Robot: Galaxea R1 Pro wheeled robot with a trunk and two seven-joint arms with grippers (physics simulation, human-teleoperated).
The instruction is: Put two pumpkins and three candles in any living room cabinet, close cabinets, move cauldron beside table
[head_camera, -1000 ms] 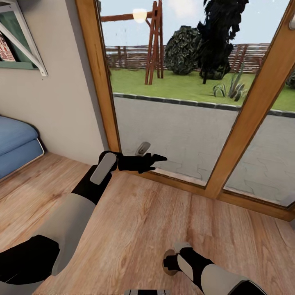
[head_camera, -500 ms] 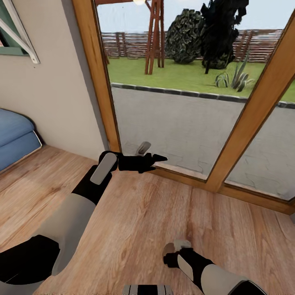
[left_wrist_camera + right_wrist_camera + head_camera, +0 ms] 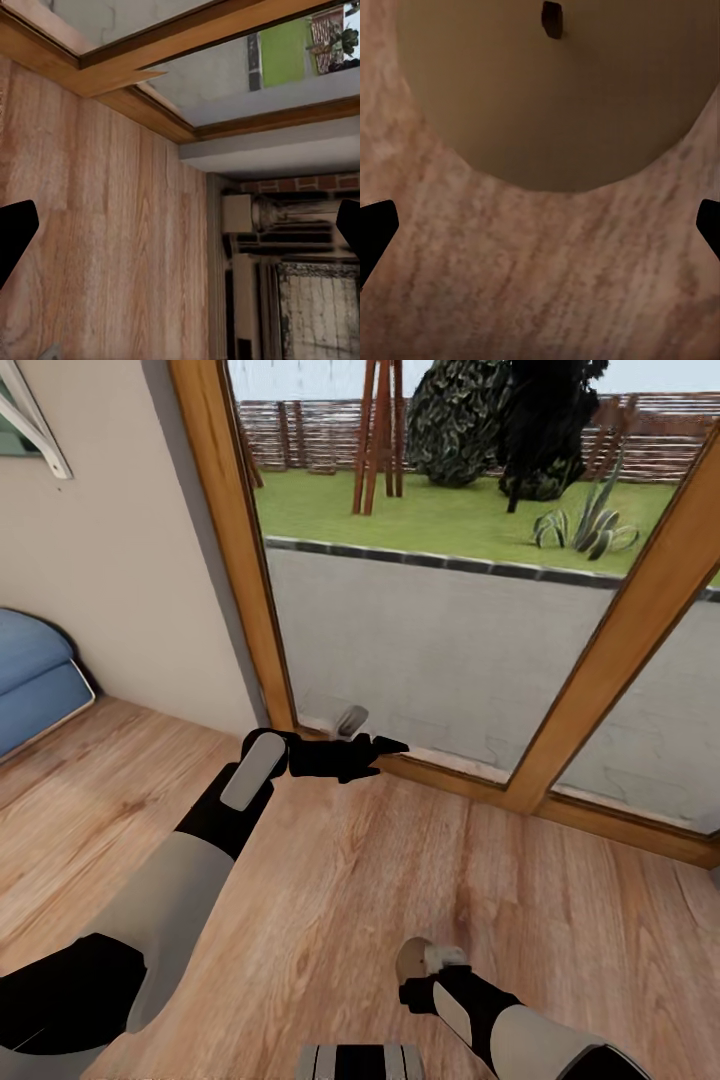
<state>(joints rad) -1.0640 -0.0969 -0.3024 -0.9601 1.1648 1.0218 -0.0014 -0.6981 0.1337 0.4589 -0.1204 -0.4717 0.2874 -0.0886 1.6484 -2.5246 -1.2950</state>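
Note:
A tan, stubby candle (image 3: 559, 90) with a dark wick shows from above in the right wrist view, standing on the wooden floor (image 3: 330, 900). My right gripper (image 3: 540, 229) is open just over it, and the candle lies off to one side of the line between the fingertips. In the head view the candle (image 3: 412, 960) sits right at my right gripper (image 3: 425, 988), low in the picture. My left gripper (image 3: 380, 750) is open, held out over the floor by the door sill with nothing in it. The left wrist view shows the left gripper (image 3: 180, 229) with its tips far apart.
A glass door with a thick wooden frame (image 3: 235, 560) closes off the front, with a paved yard and lawn outside. A beige wall (image 3: 110, 580) and a blue cushioned seat (image 3: 30, 670) are at the left. Plank floor stretches between my arms.
The head camera has tilted down, so the door and wall slid up in the picture. Both arms hold nearly the same pose, and the candle stays at my right gripper.

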